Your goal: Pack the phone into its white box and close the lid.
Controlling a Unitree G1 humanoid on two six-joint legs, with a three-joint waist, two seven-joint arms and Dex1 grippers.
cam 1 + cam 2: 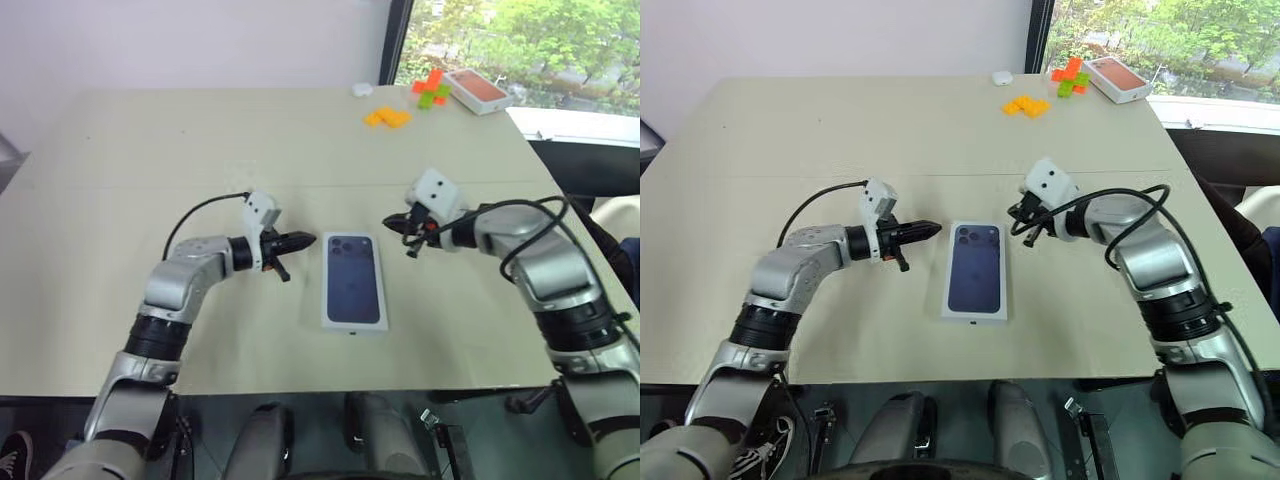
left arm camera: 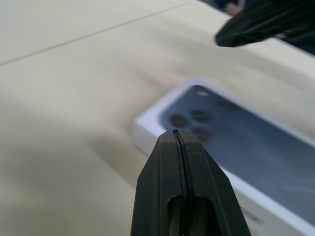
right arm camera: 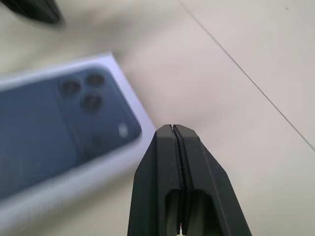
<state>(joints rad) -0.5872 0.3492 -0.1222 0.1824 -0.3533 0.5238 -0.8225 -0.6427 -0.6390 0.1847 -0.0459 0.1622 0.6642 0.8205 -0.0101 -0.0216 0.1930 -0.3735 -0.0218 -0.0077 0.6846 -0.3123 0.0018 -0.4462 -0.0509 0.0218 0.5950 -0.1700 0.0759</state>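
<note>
The lid (image 1: 354, 279), white with a dark blue phone picture on top, lies flat at the table's middle near the front edge. It covers the white box, whose tray stays hidden beneath it. The phone is hidden. My left gripper (image 1: 308, 240) is shut, empty, and hovers just left of the lid's far corner, pointing at it. My right gripper (image 1: 390, 222) is also shut and empty, a little right of the same far end, pointing left. In the left wrist view the shut fingertips (image 2: 176, 133) sit before the lid's camera print (image 2: 189, 120).
At the table's far right lie orange blocks (image 1: 387, 117), a red and green block cluster (image 1: 431, 88), a white box with an orange-red top (image 1: 477, 90) and a small white object (image 1: 362, 89). The beige table (image 1: 150, 180) spreads wide on the left.
</note>
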